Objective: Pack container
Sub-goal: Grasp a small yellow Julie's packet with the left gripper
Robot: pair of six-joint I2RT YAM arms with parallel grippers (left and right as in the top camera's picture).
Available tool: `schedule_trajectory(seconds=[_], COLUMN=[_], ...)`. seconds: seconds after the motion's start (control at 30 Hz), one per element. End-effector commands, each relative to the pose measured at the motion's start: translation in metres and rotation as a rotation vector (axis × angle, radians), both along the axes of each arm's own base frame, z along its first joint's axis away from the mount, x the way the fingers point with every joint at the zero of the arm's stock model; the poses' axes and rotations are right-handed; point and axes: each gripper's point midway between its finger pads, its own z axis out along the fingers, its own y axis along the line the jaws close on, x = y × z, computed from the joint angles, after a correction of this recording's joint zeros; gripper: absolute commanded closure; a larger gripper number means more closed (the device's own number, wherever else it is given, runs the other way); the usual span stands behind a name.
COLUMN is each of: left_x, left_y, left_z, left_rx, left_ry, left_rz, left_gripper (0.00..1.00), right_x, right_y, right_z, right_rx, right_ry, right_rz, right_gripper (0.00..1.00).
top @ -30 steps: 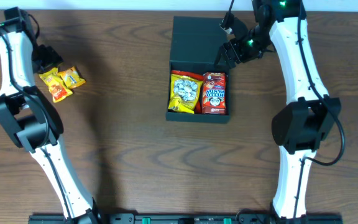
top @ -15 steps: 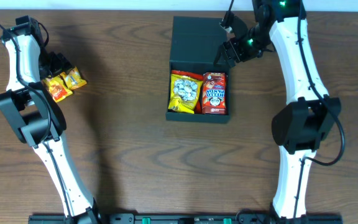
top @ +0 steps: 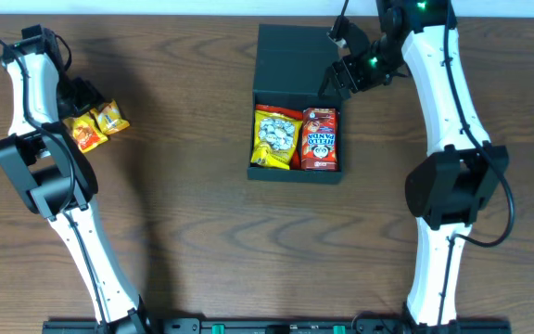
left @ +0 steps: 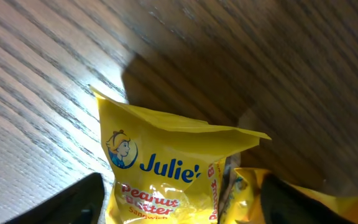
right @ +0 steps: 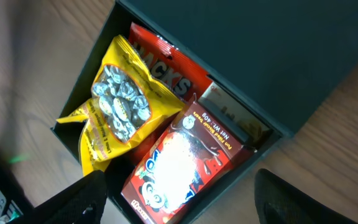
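The container (top: 290, 57) is a dark box in the middle of the table, its flap lid lying open toward the far side. Inside lie a yellow snack pack (top: 274, 137) and a red Hello Panda pack (top: 320, 139). My right gripper (top: 343, 78) hovers open and empty at the box's far right corner. The right wrist view shows the box (right: 260, 50), both packs and another red pack (right: 160, 62) beneath. My left gripper (top: 80, 96) is open over two yellow packets (top: 95, 125) at the far left. Its jaws straddle a Julie's peanut butter pack (left: 160, 180).
A second yellow packet (left: 303, 202) lies against the Julie's pack on its right, partly under my right-hand finger. The table is dark brown wood (top: 193, 213). Both arm bases stand at the front edge.
My left gripper has moved right and slightly down, onto the yellow packets, then held still. The right arm and the box have not moved.
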Motion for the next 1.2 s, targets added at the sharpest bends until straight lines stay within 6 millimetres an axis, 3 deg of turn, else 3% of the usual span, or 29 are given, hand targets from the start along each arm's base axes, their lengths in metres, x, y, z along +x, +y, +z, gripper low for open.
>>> schedule_trajectory(seconds=[0.0, 0.27, 0.4, 0.6, 0.73, 0.97, 1.17], left_x=[-0.005, -0.006, -0.006, -0.006, -0.001, 0.004, 0.006], left_y=[-0.002, 0.000, 0.000, -0.001, 0.001, -0.003, -0.035], left_z=[-0.014, -0.013, -0.014, -0.002, 0.027, 0.107, 0.163], left_rx=[-0.028, -0.020, -0.021, -0.017, 0.006, 0.094, 0.145], left_ry=[0.029, 0.031, 0.033, 0.023, -0.036, -0.169, -0.258], left_rz=[-0.003, -0.001, -0.001, -0.002, -0.003, -0.022, -0.086], left_gripper=[0.31, 0.69, 0.78, 0.82, 0.93, 0.94, 0.94], right_x=[0.003, 0.003, 0.004, 0.006, 0.007, 0.011, 0.013], right_y=[-0.003, -0.004, -0.003, -0.003, -0.003, -0.003, -0.006], right_z=[0.014, 0.014, 0.014, 0.015, 0.015, 0.016, 0.014], right_rx=[0.004, 0.004, 0.004, 0.005, 0.006, 0.007, -0.014], right_ry=[-0.037, -0.038, -0.040, -0.048, -0.056, -0.072, -0.079], right_rz=[-0.013, -0.013, -0.013, -0.013, -0.013, -0.013, -0.018], right_gripper=[0.24, 0.24, 0.24, 0.24, 0.23, 0.23, 0.23])
